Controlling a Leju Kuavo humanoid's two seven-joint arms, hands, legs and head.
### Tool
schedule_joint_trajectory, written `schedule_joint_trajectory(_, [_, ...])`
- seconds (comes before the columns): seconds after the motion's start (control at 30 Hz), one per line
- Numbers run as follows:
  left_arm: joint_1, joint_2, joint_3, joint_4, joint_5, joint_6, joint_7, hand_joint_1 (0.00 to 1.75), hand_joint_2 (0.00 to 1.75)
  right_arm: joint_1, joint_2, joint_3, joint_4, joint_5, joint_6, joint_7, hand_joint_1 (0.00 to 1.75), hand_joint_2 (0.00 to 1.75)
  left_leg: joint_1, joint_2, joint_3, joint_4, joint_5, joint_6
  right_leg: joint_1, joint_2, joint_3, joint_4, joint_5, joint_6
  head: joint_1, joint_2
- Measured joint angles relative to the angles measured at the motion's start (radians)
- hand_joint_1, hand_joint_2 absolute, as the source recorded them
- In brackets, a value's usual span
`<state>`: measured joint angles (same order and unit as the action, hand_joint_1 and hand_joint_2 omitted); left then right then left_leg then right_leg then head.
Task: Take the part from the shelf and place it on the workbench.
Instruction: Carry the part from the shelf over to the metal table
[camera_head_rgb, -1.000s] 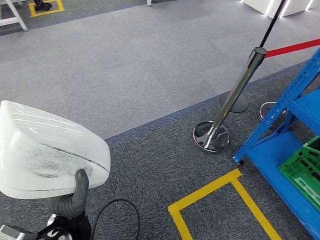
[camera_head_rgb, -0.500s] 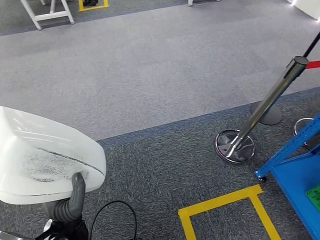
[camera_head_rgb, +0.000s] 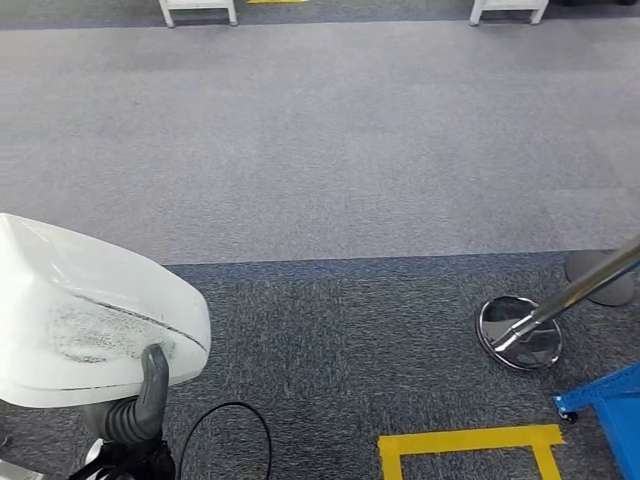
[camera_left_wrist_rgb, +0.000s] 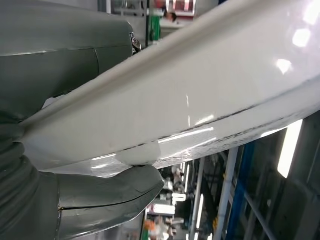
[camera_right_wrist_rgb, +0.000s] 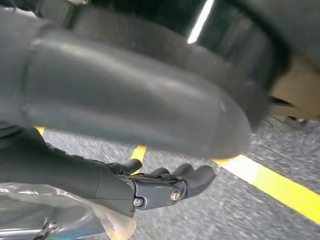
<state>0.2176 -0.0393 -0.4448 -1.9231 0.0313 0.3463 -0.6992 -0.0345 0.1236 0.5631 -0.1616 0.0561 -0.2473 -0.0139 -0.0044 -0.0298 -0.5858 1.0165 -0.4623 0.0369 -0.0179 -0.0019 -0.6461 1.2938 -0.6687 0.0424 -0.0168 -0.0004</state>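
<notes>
Grey carpet floor (camera_head_rgb: 317, 150), yellow tape outline (camera_head_rgb: 468, 440) lower right. Left hand (camera_head_rgb: 140, 405) grips glossy white curved plastic part (camera_head_rgb: 83, 310) lower left. Right hand (camera_right_wrist_rgb: 151, 185) empty, fingers loosely extended.

Grey carpet (camera_head_rgb: 324, 130) across the floor, paler in the far half, darker and speckled (camera_head_rgb: 340, 340) in the near half, with a thin blue seam between the two. Yellow tape (camera_head_rgb: 468, 442) marking a square corner on the dark carpet. Chrome stanchion base (camera_head_rgb: 519, 333) to the right, its post leaning away, a second grey base (camera_head_rgb: 600, 275) just behind it. Corner of a blue shelf frame (camera_head_rgb: 604, 405) at the lower right. White furniture legs (camera_head_rgb: 198, 10) along the far edge.
</notes>
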Motion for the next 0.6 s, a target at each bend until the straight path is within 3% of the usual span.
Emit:
schedule_joint_trajectory(0.03, [0.000,0.000,0.000,0.000,0.000,0.000,0.000,1.75,1.75,-0.001,0.000,0.000,0.000,0.000,0.000,-0.003,0.00,0.00,0.000,-0.016,0.002,0.001,0.000,-0.001,0.000,0.003,0.002,-0.025,0.031,-0.001,0.000,0.000])
schedule_joint_trajectory(0.07, [0.000,0.001,0.000,0.000,0.001,0.000,0.000,1.75,1.75,-0.001,0.000,0.001,0.000,-0.001,0.000,-0.007,0.00,0.00,0.001,-0.032,0.003,0.002,-0.001,-0.002,-0.002,0.011,0.022,-0.086,0.077,-0.002,0.000,0.000])
schedule_joint_trajectory(0.13, [-0.001,0.001,0.000,0.000,0.001,-0.001,0.000,1.75,1.75,0.000,0.000,0.001,0.000,-0.004,0.002,-0.015,0.00,0.00,0.002,-0.059,0.002,0.008,-0.005,-0.009,-0.008,0.058,0.070,-0.211,0.136,-0.004,0.000,0.000])
schedule_joint_trajectory(0.2, [-0.004,0.001,0.000,0.000,0.000,-0.001,0.000,1.75,1.75,0.001,0.000,0.002,0.000,-0.007,0.004,-0.020,0.00,0.00,0.004,-0.081,-0.005,0.013,-0.004,-0.020,-0.010,0.093,0.094,-0.262,0.144,-0.008,-0.001,0.000])
schedule_joint_trajectory(0.23, [-0.005,0.001,-0.001,0.000,0.000,-0.001,0.000,1.75,1.75,0.000,0.000,0.002,0.000,-0.008,0.005,-0.018,0.00,0.00,0.005,-0.091,-0.009,0.012,-0.002,-0.027,-0.009,0.091,0.097,-0.267,0.143,-0.013,-0.001,0.000])
schedule_joint_trajectory(0.27, [-0.006,0.001,-0.001,0.000,0.000,-0.001,0.000,1.75,1.75,0.000,0.001,0.002,0.000,-0.008,0.007,-0.016,0.00,0.00,0.007,-0.097,-0.012,0.011,0.000,-0.033,-0.008,0.079,0.100,-0.267,0.145,-0.019,0.000,0.000])
schedule_joint_trajectory(0.33, [-0.009,0.002,-0.001,0.000,-0.001,-0.001,0.000,1.75,1.75,0.000,0.001,0.002,0.000,-0.007,0.010,-0.009,0.00,0.00,0.006,-0.064,-0.026,0.040,-0.018,-0.045,-0.009,0.052,0.105,-0.272,0.148,-0.033,-0.005,0.000])
schedule_joint_trajectory(0.4, [-0.014,0.003,-0.001,0.000,-0.001,-0.001,0.000,1.75,1.75,0.001,0.002,0.003,0.000,-0.007,0.013,-0.007,0.00,0.00,0.004,-0.006,-0.074,0.143,-0.072,-0.053,-0.008,0.021,0.110,-0.275,0.146,-0.042,-0.011,0.000])
schedule_joint_trajectory(0.47, [-0.015,0.004,-0.001,0.001,-0.002,-0.001,0.001,1.75,1.75,0.003,0.003,0.003,0.000,-0.007,0.014,-0.006,0.00,0.00,0.007,0.014,-0.134,0.268,-0.123,-0.058,-0.004,-0.010,0.113,-0.274,0.142,-0.046,-0.012,0.000])
schedule_joint_trajectory(0.5, [-0.015,0.004,-0.001,0.001,-0.001,-0.001,0.001,1.75,1.75,0.003,0.003,0.003,0.000,-0.007,0.014,-0.006,0.00,0.00,0.008,0.016,-0.147,0.295,-0.125,-0.058,-0.003,-0.026,0.115,-0.274,0.139,-0.046,-0.012,0.000])
schedule_joint_trajectory(0.53, [-0.014,0.005,-0.001,0.002,-0.001,-0.001,0.001,1.75,1.75,0.003,0.003,0.003,0.000,-0.007,0.014,-0.006,0.00,0.00,0.008,0.018,-0.142,0.285,-0.108,-0.056,-0.002,-0.041,0.118,-0.274,0.136,-0.046,-0.012,0.000])
schedule_joint_trajectory(0.57, [-0.014,0.005,-0.001,0.002,-0.001,-0.001,0.001,1.75,1.75,0.002,0.003,0.003,0.000,-0.007,0.014,-0.006,0.00,0.00,0.007,0.023,-0.117,0.236,-0.075,-0.052,-0.001,-0.054,0.123,-0.274,0.132,-0.045,-0.012,0.000])
schedule_joint_trajectory(0.6, [-0.015,0.005,-0.001,0.002,-0.002,-0.001,0.001,1.75,1.75,0.000,0.003,0.004,0.000,-0.006,0.014,-0.006,0.00,0.00,0.004,0.043,-0.081,0.165,-0.038,-0.045,0.000,-0.067,0.128,-0.274,0.128,-0.044,-0.012,0.000])
